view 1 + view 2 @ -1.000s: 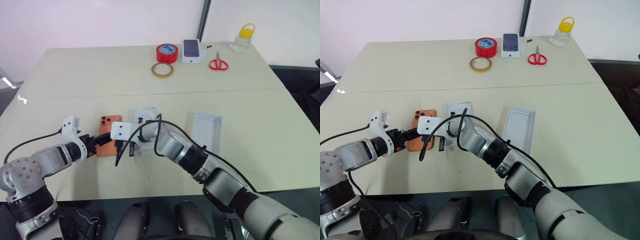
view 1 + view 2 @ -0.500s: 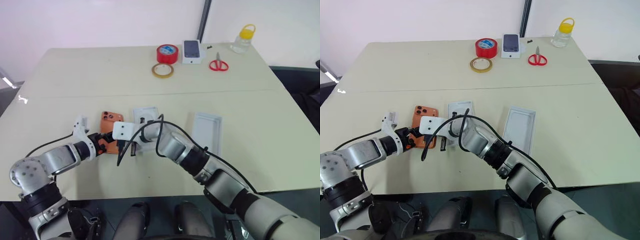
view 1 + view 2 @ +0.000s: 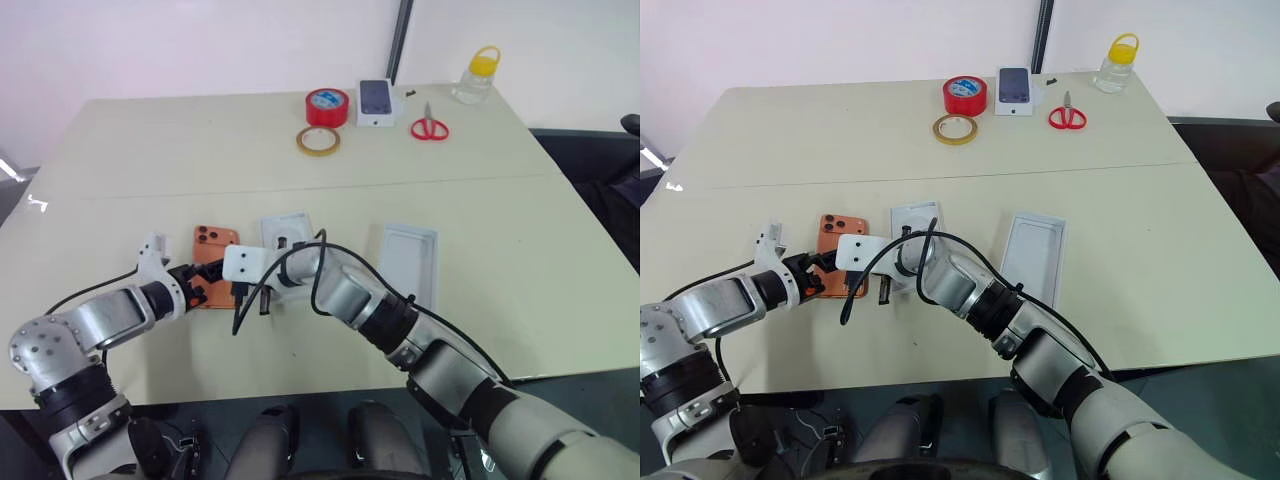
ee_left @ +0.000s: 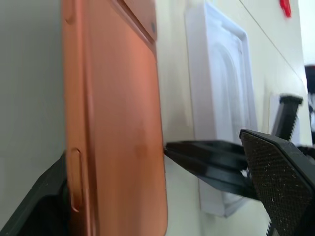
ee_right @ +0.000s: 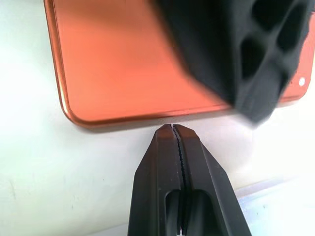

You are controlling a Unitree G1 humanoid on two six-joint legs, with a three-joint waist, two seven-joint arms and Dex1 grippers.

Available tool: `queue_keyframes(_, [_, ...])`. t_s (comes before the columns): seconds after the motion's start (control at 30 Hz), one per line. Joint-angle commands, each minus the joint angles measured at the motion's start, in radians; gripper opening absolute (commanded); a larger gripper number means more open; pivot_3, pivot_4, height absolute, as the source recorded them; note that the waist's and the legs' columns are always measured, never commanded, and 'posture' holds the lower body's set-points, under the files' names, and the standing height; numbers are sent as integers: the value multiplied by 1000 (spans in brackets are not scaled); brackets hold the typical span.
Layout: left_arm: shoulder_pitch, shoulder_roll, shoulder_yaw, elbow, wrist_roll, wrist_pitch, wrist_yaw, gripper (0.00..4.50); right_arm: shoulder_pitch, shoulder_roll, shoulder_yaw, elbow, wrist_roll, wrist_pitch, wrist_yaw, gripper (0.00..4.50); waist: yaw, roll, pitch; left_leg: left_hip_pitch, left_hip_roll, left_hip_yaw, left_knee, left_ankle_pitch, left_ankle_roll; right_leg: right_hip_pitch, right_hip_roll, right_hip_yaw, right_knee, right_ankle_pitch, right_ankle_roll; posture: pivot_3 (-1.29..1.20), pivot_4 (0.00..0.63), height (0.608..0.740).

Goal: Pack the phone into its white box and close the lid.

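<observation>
Your table (image 3: 480, 200) carries everything; positions below are given against the phone (image 3: 214, 262).

The lid (image 3: 410, 262) lies open side up, well apart from the phone on its right, beyond the box. The white box (image 3: 290, 232) sits just beside the phone's right edge, open.

The phone lies back up on the table, its lens cluster at the far end. In the left wrist view you see it set between the two black fingers (image 4: 275, 182), one on each long edge.

Your left gripper (image 3: 200, 287) is at the phone's near end, its jaws spread wide around the phone; whether they clamp it, I cannot tell.

Your right gripper (image 5: 172, 129) is pressed fully closed and holds nothing; its tips rest at the phone's edge, between phone and box.
</observation>
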Motion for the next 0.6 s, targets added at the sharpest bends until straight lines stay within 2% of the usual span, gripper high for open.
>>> queue_keyframes(0.03, [20,30,-1,2,-126,-72,65,2608,0,11,0,-55,-3,-8,1,0,0,-1,0,0,0,0,0,0,0,0,0,0,0,0,0,0,150,740])
queue_keyframes(0.07, [30,39,-15,3,-161,-93,84,2137,1,10,0,-58,-4,-7,1,0,1,-1,0,0,0,0,0,0,0,0,0,0,0,0,0,0,150,740])
queue_keyframes(0.33, [143,115,-156,-22,-452,-312,232,2137,5,-9,-10,-119,-3,13,11,0,1,-1,1,-1,0,0,0,0,0,-1,0,0,0,0,0,0,150,740])
queue_keyframes(0.53, [211,166,-248,-57,-560,-448,262,2137,6,-35,-29,-186,8,44,22,0,5,-1,1,-1,0,0,0,0,0,-1,0,0,-1,0,0,0,150,740])
queue_keyframes(0.6, [219,172,-265,-65,-562,-477,253,1585,8,-46,-34,-208,13,54,26,0,7,-1,1,-1,0,0,0,0,0,-1,0,0,-1,0,0,0,150,740])
